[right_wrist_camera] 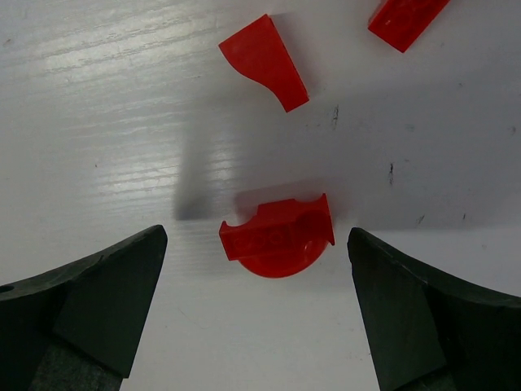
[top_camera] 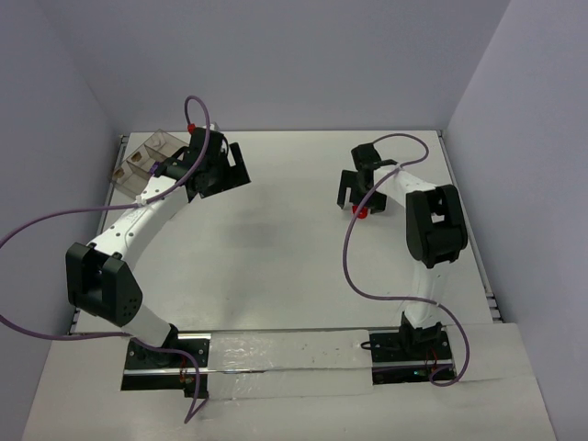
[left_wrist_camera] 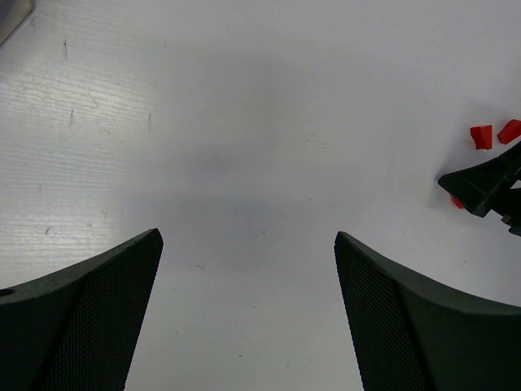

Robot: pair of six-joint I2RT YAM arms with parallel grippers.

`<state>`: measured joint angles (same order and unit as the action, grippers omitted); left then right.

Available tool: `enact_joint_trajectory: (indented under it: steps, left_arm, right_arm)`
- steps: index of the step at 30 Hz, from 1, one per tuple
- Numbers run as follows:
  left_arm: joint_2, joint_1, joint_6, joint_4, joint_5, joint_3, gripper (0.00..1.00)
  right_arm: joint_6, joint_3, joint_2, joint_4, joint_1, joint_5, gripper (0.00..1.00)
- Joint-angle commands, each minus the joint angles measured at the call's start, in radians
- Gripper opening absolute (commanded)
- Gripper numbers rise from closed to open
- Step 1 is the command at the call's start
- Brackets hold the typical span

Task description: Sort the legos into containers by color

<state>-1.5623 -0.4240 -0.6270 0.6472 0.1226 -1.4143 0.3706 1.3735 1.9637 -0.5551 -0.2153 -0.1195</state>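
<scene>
A rounded red lego [right_wrist_camera: 278, 236] lies on the white table between the open fingers of my right gripper [right_wrist_camera: 256, 236], which hangs just above it without touching. Two smaller red legos lie beyond it, one a wedge [right_wrist_camera: 264, 61] and one at the frame's top edge [right_wrist_camera: 405, 18]. From above, the red pieces [top_camera: 360, 212] show under the right gripper [top_camera: 361, 197]. My left gripper [left_wrist_camera: 247, 237] is open and empty over bare table, close to the clear brownish tray [top_camera: 147, 158] at the far left [top_camera: 230, 167]. A purple brick shows in the tray.
The left wrist view shows the right gripper's finger [left_wrist_camera: 487, 183] and three red pieces [left_wrist_camera: 481, 137] at its right side. The table's back edge runs just behind the tray. Grey walls close in the left, back and right.
</scene>
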Motion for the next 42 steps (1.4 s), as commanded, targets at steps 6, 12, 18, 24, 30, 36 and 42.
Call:
enact_joint_trajectory:
  steps: [6,12,18,24,30,36,42]
  left_arm:
    - [0.002,-0.010,-0.010,0.012,0.015,-0.046,0.94]
    - [-0.012,-0.012,-0.010,0.028,0.026,-0.060,0.94]
    - [-0.017,-0.012,-0.016,0.021,0.033,-0.049,0.94]
    - [-0.018,-0.012,-0.026,0.018,0.020,-0.040,0.93]
    - [-0.005,-0.012,-0.019,0.041,0.079,-0.040,0.94]
    - [0.020,-0.005,-0.045,0.045,0.086,-0.018,0.94]
    - [0.068,0.011,-0.071,0.071,0.153,0.010,0.94]
  right_arm:
    - [-0.069,0.076,0.048,-0.015,0.008,0.033,0.97]
    - [-0.069,0.058,0.047,-0.005,0.008,0.018,0.78]
    - [-0.056,0.018,-0.010,0.009,0.000,0.015,0.49]
    - [-0.028,0.000,-0.097,0.013,-0.031,0.036,0.40]
    - [-0.001,0.046,-0.121,-0.009,-0.161,0.054,0.41]
    - [0.029,0.165,-0.018,-0.031,-0.334,0.059,0.42]
    - [0.055,0.342,0.144,-0.056,-0.438,0.054,0.43]
